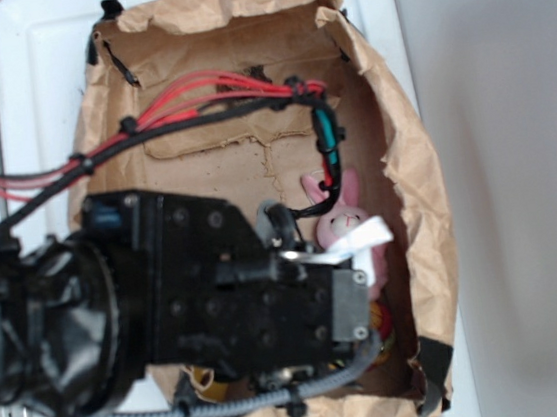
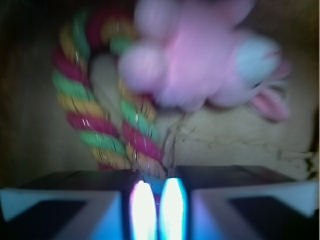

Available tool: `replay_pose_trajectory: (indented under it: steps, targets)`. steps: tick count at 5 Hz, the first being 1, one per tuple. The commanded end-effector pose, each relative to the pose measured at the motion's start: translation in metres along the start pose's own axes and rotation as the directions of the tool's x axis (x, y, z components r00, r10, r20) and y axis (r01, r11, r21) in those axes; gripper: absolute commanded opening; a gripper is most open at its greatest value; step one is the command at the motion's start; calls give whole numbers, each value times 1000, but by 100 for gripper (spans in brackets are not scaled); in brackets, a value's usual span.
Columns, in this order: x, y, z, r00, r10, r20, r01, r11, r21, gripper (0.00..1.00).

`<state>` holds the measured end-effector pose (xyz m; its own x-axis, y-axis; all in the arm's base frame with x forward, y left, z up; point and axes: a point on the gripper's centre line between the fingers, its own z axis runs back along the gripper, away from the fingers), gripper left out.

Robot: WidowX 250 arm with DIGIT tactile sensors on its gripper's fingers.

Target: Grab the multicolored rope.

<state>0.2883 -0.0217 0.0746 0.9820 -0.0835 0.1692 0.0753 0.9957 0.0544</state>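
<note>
The pink bunny (image 2: 200, 60) is lying across the multicolored rope (image 2: 95, 125) at its bend, blocking that end. Bare bag floor (image 2: 235, 140) beside the rope's lower strands is leaving passage room.

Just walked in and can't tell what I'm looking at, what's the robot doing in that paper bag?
The robot arm is reaching into a brown paper bag lined over a bin. Inside lie a pink bunny and a red, yellow and green rope bent into a loop. The gripper sits right at one end of the rope, fingers nearly together; whether it actually grips the rope is hard to tell.
</note>
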Motion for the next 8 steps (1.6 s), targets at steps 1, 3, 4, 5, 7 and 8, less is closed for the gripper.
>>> replay_pose_trajectory:
  steps: [1, 3, 4, 5, 7, 8]
  targets:
    - [18, 11, 47, 988, 111, 108, -110, 994, -10, 0]
    - [13, -4, 32, 996, 12, 89, -10, 1000, -29, 100]
    - [9, -21, 4, 997, -47, 61, 50, 998, -40, 100]
    - [7, -36, -18, 997, -50, 55, 54, 995, -82, 100]
    - [12, -59, -26, 996, -26, 88, 45, 975, -219, 100]
    - [15, -67, -31, 995, -39, 92, 61, 967, -248, 100]
